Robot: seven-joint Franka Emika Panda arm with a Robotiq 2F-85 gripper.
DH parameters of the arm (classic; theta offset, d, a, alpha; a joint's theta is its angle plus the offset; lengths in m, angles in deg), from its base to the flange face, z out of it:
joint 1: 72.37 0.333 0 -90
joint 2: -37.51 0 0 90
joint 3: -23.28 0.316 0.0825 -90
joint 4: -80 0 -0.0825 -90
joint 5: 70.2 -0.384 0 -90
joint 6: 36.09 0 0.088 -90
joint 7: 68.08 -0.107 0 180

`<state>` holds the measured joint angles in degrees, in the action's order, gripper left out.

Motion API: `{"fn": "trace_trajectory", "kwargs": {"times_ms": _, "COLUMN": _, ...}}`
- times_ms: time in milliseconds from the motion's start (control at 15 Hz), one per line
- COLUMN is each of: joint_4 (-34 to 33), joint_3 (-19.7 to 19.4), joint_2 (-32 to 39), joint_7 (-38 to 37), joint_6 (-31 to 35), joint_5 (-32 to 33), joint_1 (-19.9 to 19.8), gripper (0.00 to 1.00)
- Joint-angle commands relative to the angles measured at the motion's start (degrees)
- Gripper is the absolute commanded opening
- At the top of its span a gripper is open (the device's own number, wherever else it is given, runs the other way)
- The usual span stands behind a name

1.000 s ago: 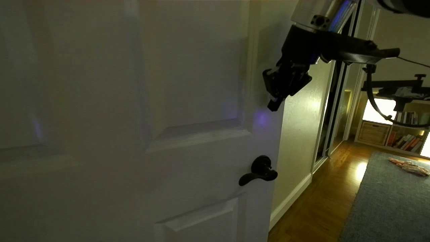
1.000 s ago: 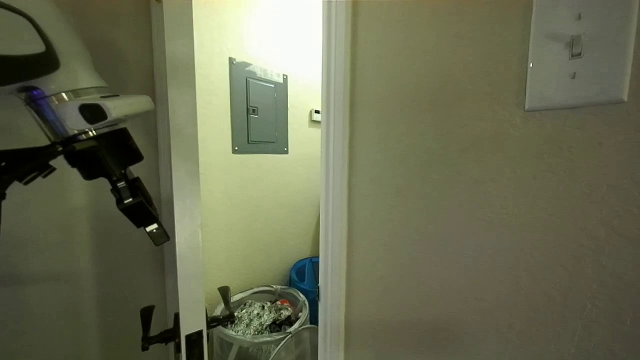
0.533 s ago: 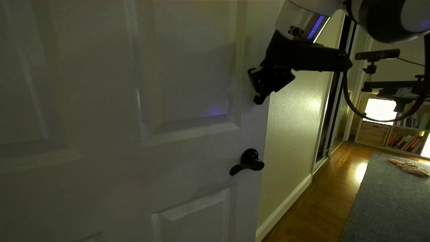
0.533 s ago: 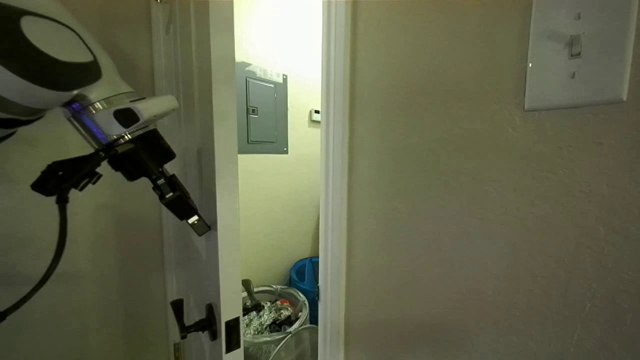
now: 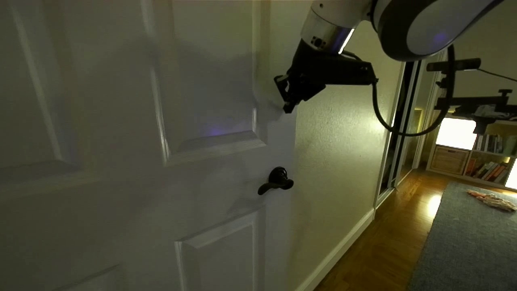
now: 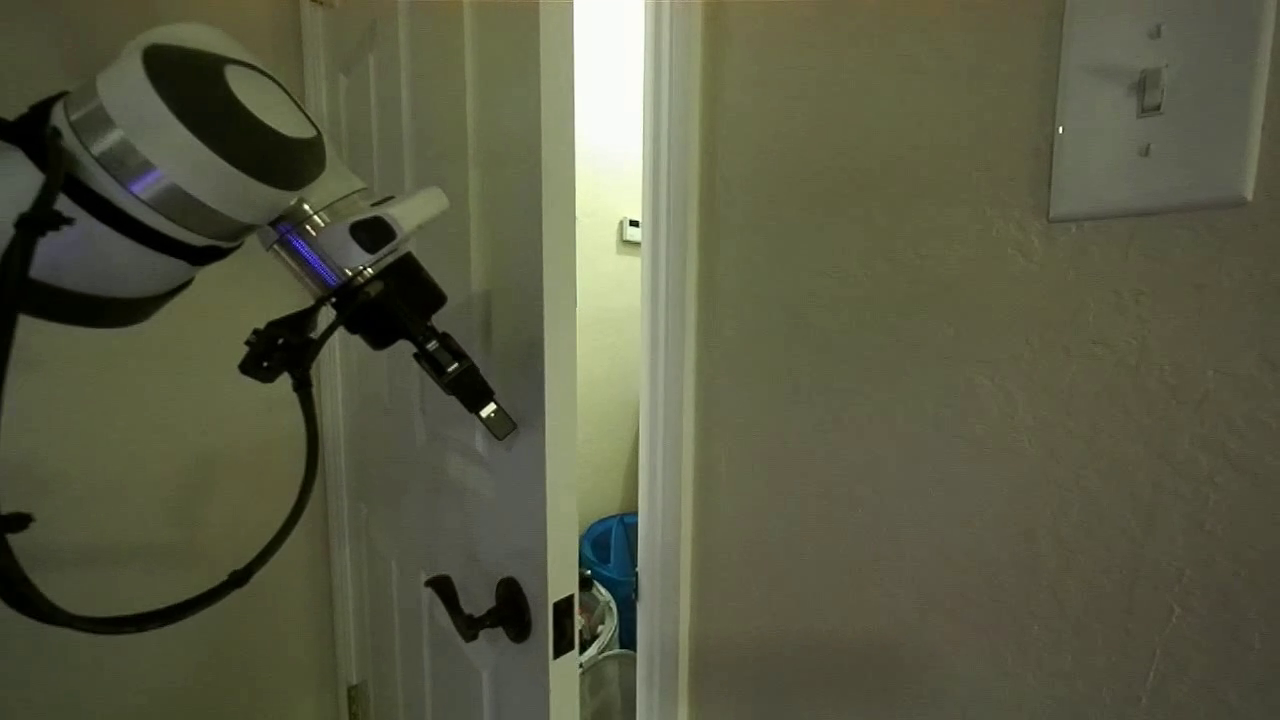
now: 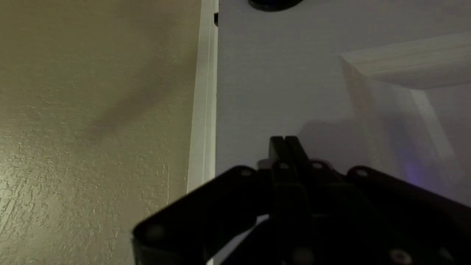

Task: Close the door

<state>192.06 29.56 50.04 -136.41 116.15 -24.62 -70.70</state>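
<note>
Our gripper point(image 7: 284, 139), pinched together on nothing, touches or almost touches the tall, part-open door point(image 5: 149, 182) ahead of it, above the handle point(image 6: 512, 608) and near the loose edge point(image 6: 561, 350), so we think we should push on toward the frame point(image 6: 668, 400).

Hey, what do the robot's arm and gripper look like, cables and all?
The arm is white and rounded, with dark panels, a pale oval cap, silvery bands and a glowing blue-violet strip. The gripper is black and angular, with slim jaws and small round fasteners. A thick black cable loops down from a black bracket.
</note>
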Motion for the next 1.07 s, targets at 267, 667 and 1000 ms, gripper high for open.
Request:
{"fn": "trace_trajectory", "kwargs": {"times_ms": 267, "joint_4": -10.38, "joint_3": -0.89, "joint_2": 8.64, "joint_7": -1.06, "joint_6": 2.33, "joint_5": 1.76, "joint_1": 0.35, "gripper": 0.05}}
{"fn": "trace_trajectory", "kwargs": {"times_ms": 667, "joint_4": -18.73, "joint_3": -0.9, "joint_2": 14.86, "joint_7": 0.69, "joint_6": 2.92, "joint_5": 1.78, "joint_1": 0.39, "gripper": 0.05}}
{"fn": "trace_trajectory", "kwargs": {"times_ms": 1000, "joint_4": -26.42, "joint_3": -0.75, "joint_2": 20.71, "joint_7": 3.3, "joint_6": 3.27, "joint_5": 1.59, "joint_1": 0.38, "gripper": 0.05}}
